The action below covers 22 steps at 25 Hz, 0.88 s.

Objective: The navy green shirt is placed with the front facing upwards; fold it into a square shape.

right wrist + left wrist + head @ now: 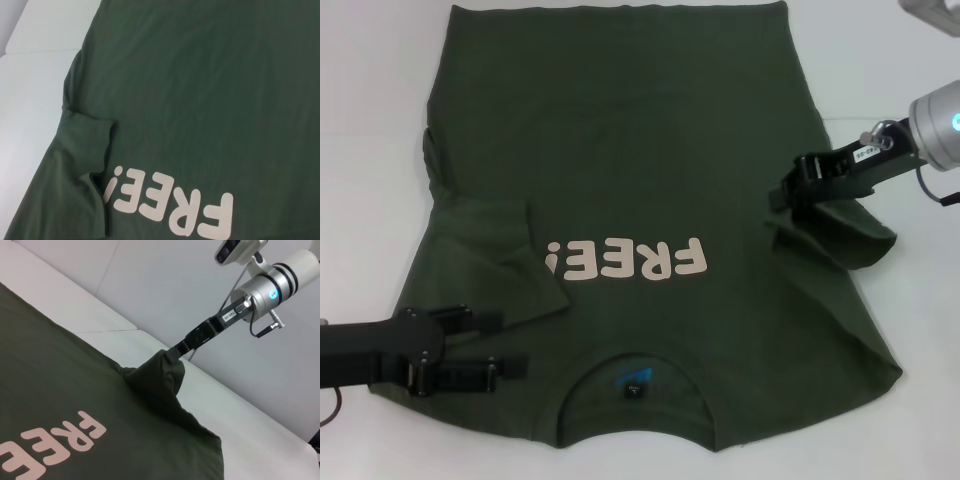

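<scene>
A dark green shirt (650,170) lies front-up on a white table (370,120), collar nearest the robot, hem at the far edge. Bare table shows on both sides. Cream "FREE!" lettering (625,262) crosses the chest. The left sleeve (505,255) is folded inward onto the body. The left gripper (470,350) rests over the shoulder beside it, fingers apart, holding nothing. The right gripper (798,195) is closed on the right sleeve (845,235), lifted and bunched above the table at the shirt's right edge.
</scene>
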Motion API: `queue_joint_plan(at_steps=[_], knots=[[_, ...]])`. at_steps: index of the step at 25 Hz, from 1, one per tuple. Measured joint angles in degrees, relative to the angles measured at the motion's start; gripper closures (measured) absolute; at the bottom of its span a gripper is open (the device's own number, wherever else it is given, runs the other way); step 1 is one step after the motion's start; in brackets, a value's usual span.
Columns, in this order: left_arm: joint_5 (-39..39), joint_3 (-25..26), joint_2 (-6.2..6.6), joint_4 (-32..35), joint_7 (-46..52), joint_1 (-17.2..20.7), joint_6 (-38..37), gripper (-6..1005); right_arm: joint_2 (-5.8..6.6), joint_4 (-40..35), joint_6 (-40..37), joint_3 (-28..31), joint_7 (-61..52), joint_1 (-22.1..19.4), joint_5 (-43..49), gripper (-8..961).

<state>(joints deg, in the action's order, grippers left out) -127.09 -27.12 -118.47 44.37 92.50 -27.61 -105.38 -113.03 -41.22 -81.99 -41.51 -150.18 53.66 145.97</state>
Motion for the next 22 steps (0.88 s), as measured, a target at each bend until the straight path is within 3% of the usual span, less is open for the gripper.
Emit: queue_joint_plan(at_steps=[10,12,15,19,20,22], knots=[[0.0,-0.1,-0.07,-0.1,0.1,-0.2,0.1,96,-0.14,1.0,0.8,0.3,0.2,-0.1,-1.0,931],[0.0,-0.1,-0.08,-0.1,0.1,-0.2,0.1,96,-0.06,1.0,0.7,0.2,0.5,-0.3,-1.8,739],[0.0,0.0,-0.09,-0.1,0.2,-0.2,0.1,96,0.35,1.1,0.1,0.2,0.1,-0.4,-2.0,600],[0.0,0.0,-0.09,-0.1,0.2,-0.3,0.1,97,2.40,1.1,-1.6,0.1,-3.1,-0.8,0.1,412],[0.0,0.0,-0.10,-0.1,0.2,-0.2,0.1,97,3.66,1.1,-2.8,0.1,-5.2,-1.0,2.2,365],[0.0,0.1,-0.09,-0.1,0.2,-0.2,0.1,97,4.20,1.0,-3.3,0.1,-6.1,-1.0,3.3,270]])
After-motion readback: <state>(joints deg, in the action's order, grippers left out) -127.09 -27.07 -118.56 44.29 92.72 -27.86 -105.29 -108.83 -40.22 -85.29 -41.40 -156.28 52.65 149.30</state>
